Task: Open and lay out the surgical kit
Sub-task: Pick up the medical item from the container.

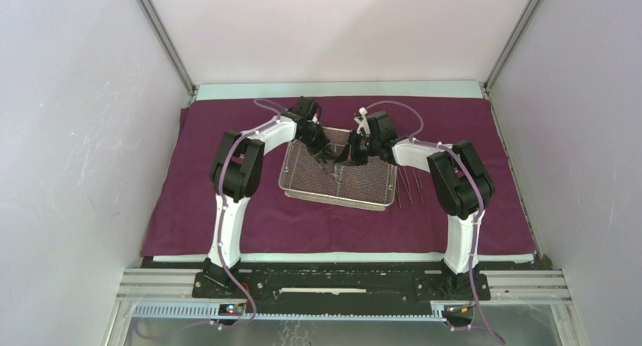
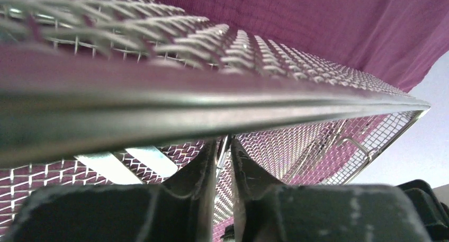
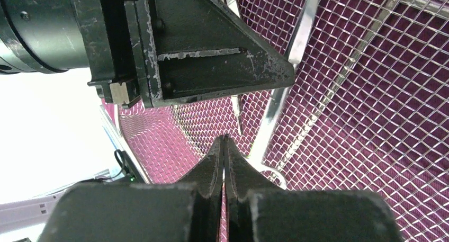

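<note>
1. Nearest the arm bases, the cloth (image 1: 189, 202) lies open and flat across the worktop (image 1: 341, 89), so the unwrapping looks done.
2. In the middle of the cloth, between the two arms, sits the tray (image 1: 337, 201). Just beside its right side, a few thin steel tools (image 1: 409, 185) lie side by side on the cloth, apparently laid out. They are too small to tell scissors from forceps.
3. Over the far half of the tray, the two arms meet. The left fingers (image 2: 204, 168) are narrow and pinch a flat steel tool (image 3: 238, 115) with a curved end. The right fingers (image 3: 214, 162) are pressed together near that end. Whether they grip anything cannot be told.
4. Judged from this, the task is well along: the wrap is open, the tray is exposed and some tools are out. What seems left is placing the held tool and those still in the tray on the cloth with the others. How many tools remain in the tray is unclear, since the arms cover part of it.
5. No brand, label or readable writing shows in any view.
</note>
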You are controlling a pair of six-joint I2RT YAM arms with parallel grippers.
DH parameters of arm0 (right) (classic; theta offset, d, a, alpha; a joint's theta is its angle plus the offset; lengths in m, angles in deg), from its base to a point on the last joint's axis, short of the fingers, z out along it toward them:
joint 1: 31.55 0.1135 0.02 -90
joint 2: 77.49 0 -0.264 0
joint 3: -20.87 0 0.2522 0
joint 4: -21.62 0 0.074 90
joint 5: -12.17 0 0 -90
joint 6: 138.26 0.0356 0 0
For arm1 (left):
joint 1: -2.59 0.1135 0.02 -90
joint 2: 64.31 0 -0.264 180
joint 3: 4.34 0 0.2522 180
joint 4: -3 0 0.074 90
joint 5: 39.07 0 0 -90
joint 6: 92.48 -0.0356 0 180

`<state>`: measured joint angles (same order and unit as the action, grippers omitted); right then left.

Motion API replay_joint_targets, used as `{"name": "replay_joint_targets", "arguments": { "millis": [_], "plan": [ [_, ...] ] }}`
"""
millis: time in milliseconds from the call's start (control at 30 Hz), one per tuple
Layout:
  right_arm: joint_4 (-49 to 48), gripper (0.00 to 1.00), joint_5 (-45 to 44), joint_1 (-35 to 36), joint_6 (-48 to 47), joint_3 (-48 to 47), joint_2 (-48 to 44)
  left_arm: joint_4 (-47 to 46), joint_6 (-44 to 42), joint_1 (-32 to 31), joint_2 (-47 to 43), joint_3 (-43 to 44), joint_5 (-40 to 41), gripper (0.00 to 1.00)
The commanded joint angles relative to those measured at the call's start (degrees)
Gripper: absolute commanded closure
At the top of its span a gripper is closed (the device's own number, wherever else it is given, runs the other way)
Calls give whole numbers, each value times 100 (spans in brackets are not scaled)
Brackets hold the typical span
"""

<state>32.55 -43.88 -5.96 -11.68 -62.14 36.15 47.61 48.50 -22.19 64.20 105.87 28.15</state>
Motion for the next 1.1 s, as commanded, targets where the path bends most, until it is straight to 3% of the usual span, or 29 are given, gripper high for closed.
{"name": "replay_joint_targets", "arguments": {
  "millis": [0, 67, 200, 400, 667, 900, 1067],
  "plan": [
    [-79, 97, -16, -3, 3, 14, -92, -106, 125, -45, 104, 147, 56, 88],
    [74, 97, -221, 7, -81, 10, -141, -56, 106, -45, 113, 152, 119, 100],
    [552, 92, -761, 40, -289, 10, -363, 49, 25, -45, 111, 164, 199, 100],
    [1271, 69, -1959, 319, -806, -63, -866, 80, 9, -45, 86, 168, 210, 100],
    [2054, 44, -3359, 995, -1348, -556, -649, 135, 8, -78, -98, 265, 216, 100],
    [2396, 46, -4145, 1311, -1643, -1133, -108, 309, -26, -145, -112, 527, 213, 100],
    [2939, 53, -4714, 1406, -1808, -1874, 405, 356, -18, -150, -98, 548, 243, 100]
  ]
}}
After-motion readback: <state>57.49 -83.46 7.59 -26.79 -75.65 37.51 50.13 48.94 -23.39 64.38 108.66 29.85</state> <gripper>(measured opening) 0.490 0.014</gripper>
